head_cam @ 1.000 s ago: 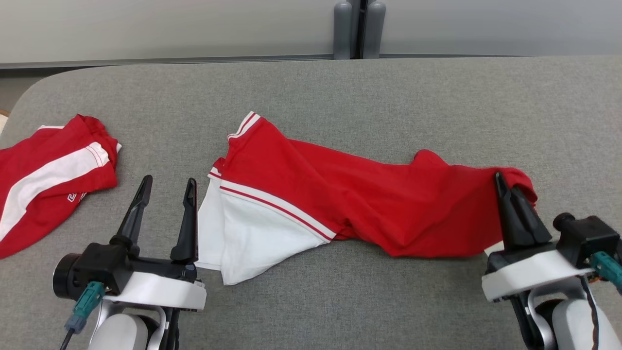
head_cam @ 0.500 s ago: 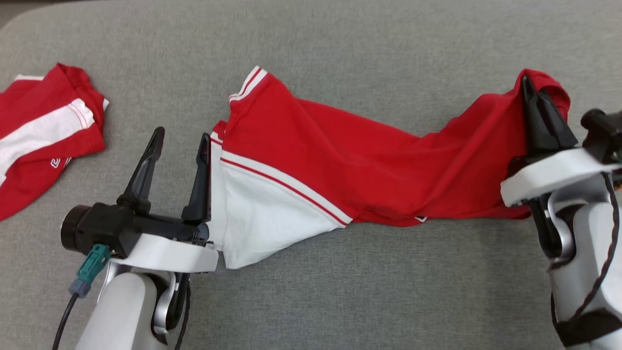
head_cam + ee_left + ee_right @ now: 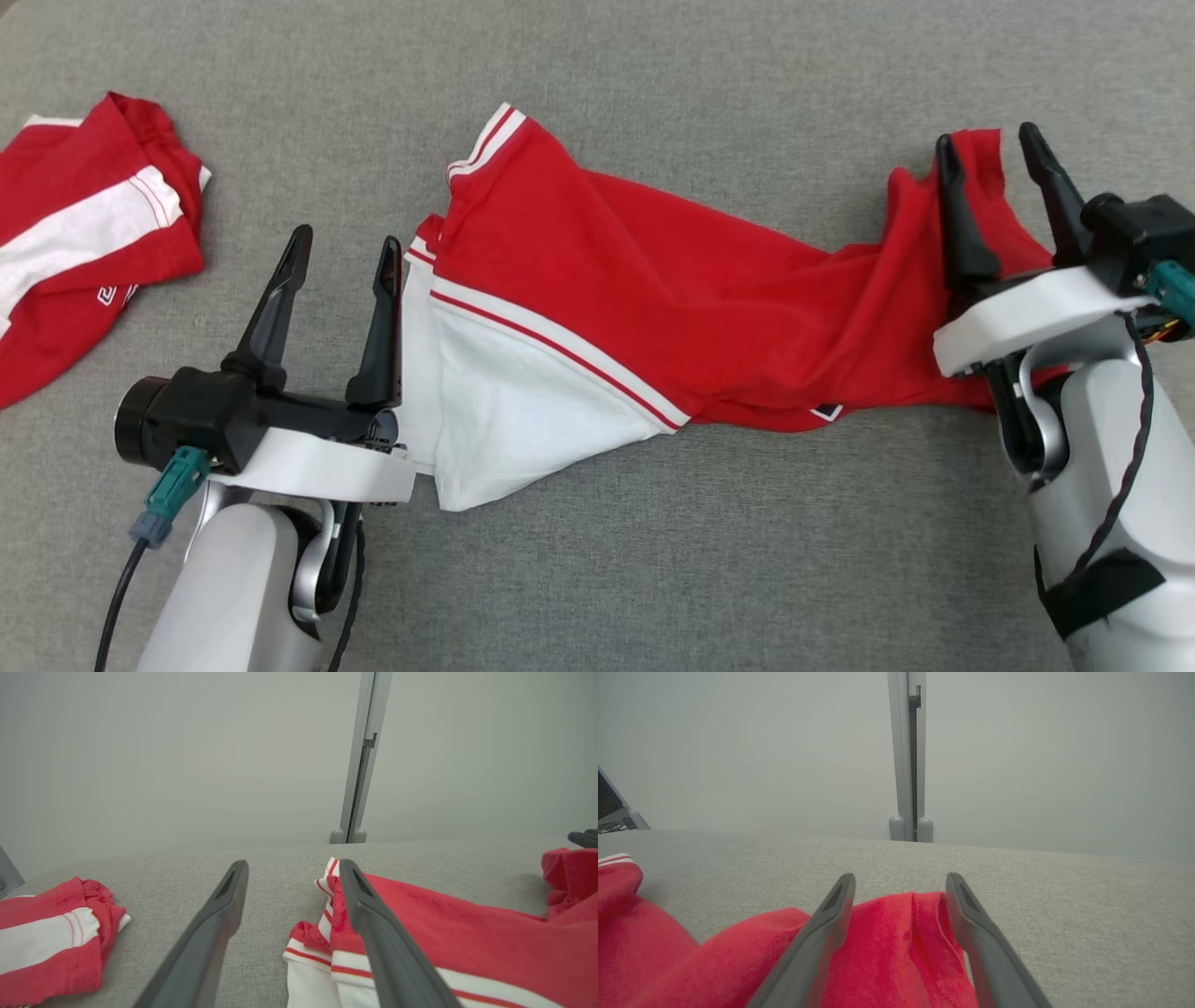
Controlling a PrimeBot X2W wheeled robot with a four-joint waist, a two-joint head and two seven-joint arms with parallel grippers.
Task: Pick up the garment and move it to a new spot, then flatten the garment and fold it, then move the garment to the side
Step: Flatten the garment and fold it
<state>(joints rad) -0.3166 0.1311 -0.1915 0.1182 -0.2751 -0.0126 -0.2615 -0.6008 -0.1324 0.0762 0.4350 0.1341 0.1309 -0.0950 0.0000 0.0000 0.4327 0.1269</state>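
Observation:
A red and white garment (image 3: 672,317) lies stretched across the grey cloth table, its white panel at the left and a bunched red end at the right. My right gripper (image 3: 991,159) is open, its fingers apart with the red end (image 3: 901,947) lying between and under them. My left gripper (image 3: 344,257) is open beside the garment's left edge (image 3: 327,952), its right finger touching or just short of the white panel; nothing sits between its fingers.
A second red and white garment (image 3: 84,243) lies crumpled at the table's far left, seen too in the left wrist view (image 3: 51,938). A grey post (image 3: 906,756) rises behind the table against a pale wall. Bare grey tabletop (image 3: 709,560) stretches in front of the garment.
My right gripper carried the red end away from me, then opened and let it go. The head camera tilted down, so the whole picture shifted. The left gripper stayed open.

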